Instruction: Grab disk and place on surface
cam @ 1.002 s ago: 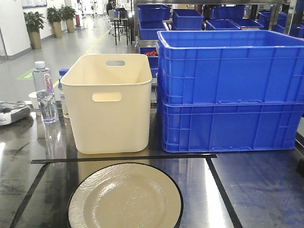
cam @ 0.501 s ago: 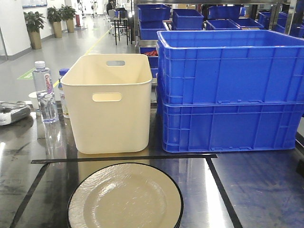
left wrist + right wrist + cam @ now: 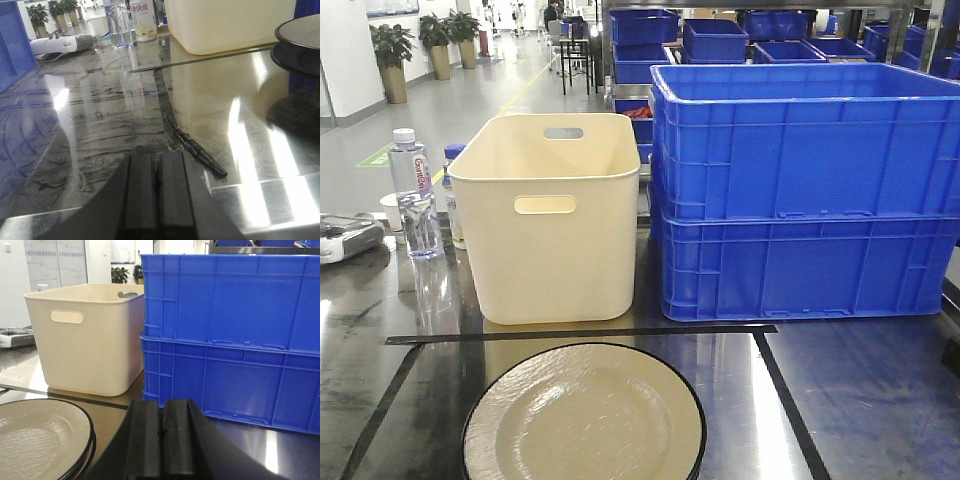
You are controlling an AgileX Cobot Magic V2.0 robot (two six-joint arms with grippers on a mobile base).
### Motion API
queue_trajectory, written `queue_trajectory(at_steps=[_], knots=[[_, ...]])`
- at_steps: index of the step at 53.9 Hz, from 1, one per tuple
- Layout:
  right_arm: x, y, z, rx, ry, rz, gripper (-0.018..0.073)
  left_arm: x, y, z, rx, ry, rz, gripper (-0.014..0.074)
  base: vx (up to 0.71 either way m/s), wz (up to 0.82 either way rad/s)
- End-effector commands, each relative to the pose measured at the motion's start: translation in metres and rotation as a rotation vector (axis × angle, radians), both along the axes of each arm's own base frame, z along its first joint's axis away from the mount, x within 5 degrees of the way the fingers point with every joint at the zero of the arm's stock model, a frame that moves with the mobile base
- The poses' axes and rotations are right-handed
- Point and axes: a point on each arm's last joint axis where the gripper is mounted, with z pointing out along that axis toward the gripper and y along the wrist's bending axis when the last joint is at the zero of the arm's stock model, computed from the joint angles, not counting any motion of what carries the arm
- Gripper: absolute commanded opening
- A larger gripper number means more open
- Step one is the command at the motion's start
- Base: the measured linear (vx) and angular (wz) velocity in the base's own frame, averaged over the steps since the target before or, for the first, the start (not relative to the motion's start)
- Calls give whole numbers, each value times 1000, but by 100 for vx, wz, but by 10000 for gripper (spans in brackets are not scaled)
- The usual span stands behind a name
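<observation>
The disk, a cream plate with a black rim, lies on the glossy dark table inside the black tape lines, possibly atop a second plate. Behind it stands a cream bin, with stacked blue crates just beside. A water bottle stands left. My left gripper and right gripper are both pressed closed, empty.

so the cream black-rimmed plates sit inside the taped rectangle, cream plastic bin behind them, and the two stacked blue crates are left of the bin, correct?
Not quite. The two stacked blue crates stand right of the cream plastic bin, not left; the front-facing view shows it. The cream black-rimmed plates do sit inside the black tape rectangle, with the bin behind them.
</observation>
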Motion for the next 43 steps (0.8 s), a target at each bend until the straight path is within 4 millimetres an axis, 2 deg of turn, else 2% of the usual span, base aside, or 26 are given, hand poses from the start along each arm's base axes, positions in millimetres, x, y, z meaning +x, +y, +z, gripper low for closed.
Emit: queue_trajectory(at_steps=[1, 17, 23, 31, 37, 43], knots=[[2, -4, 10, 35, -27, -48, -9, 0, 0, 0, -9, -78, -7, 1, 0, 0], [14, -5, 3, -5, 5, -89, -9, 0, 0, 0, -9, -78, -7, 1, 0, 0], [12, -6, -11, -55, 4, -90, -9, 0, 0, 0, -9, -78, -7, 1, 0, 0], [-12, -20, -53, -26, -28, -153, -9, 0, 0, 0, -9, -78, -7, 1, 0, 0], [-36, -32, -101, -14, -26, -239, -9, 0, 0, 0, -9, -78, -7, 1, 0, 0], [-55, -38, -138, -14, -32, -303, -9, 0, 0, 0, -9, -78, -7, 1, 0, 0]])
